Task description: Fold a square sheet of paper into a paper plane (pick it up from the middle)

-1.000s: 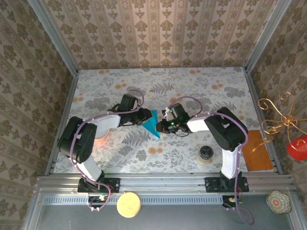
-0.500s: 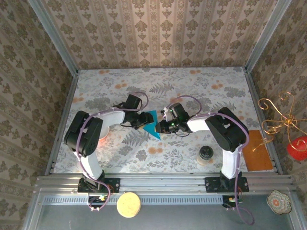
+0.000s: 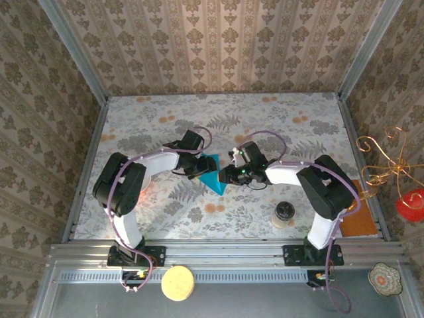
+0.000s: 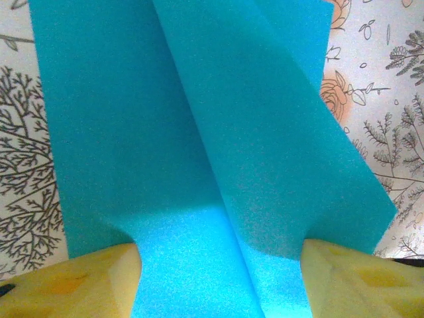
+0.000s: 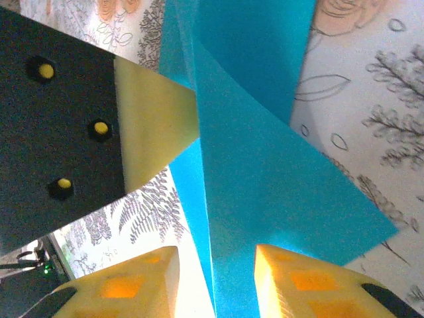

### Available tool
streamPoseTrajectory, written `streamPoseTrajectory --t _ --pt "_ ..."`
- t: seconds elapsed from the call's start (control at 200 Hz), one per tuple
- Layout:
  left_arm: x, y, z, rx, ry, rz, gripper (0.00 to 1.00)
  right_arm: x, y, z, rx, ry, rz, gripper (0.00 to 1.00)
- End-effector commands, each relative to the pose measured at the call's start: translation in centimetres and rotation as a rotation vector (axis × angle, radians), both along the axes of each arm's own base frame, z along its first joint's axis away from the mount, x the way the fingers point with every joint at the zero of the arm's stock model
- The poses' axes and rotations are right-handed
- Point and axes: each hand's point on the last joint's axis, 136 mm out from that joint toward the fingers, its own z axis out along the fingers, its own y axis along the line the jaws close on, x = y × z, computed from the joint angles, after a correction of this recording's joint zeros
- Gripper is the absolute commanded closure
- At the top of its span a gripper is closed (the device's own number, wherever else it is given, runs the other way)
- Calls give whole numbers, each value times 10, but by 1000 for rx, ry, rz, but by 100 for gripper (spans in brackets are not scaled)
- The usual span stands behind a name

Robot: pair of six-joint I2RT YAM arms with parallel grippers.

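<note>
Teal-blue square sheet of paper (image 3: 213, 177), part-folded, lies at the centre of the floral-patterned table (image 3: 278, 126). The left gripper (image 4: 222, 275) straddles it there, jaws wide and unclamped. The right gripper (image 5: 215, 281) stands narrowly parted around its raised flap, probably to steady the crease.

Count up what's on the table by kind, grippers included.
Teal paper: 1
Orange sheet: 1
Jar: 1
Bowl: 1
Grippers: 2 (left gripper, right gripper)
Total: 6
</note>
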Motion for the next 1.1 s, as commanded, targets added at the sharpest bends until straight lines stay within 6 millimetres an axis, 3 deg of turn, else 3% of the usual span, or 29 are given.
streamPoseTrajectory --t 0.0,0.26,0.75,1.095 --pt "-20 14 -23 87 99 16 33 -3 -11 -1 -54 22 -64 63" --pt "-16 10 -19 47 84 43 36 -10 -9 -16 -145 39 -70 63" --pt "-19 0 -10 -72 88 58 43 1 15 -14 -153 -4 10 61" --pt "-20 2 -8 -122 92 81 51 3 18 -20 -173 -12 33 69"
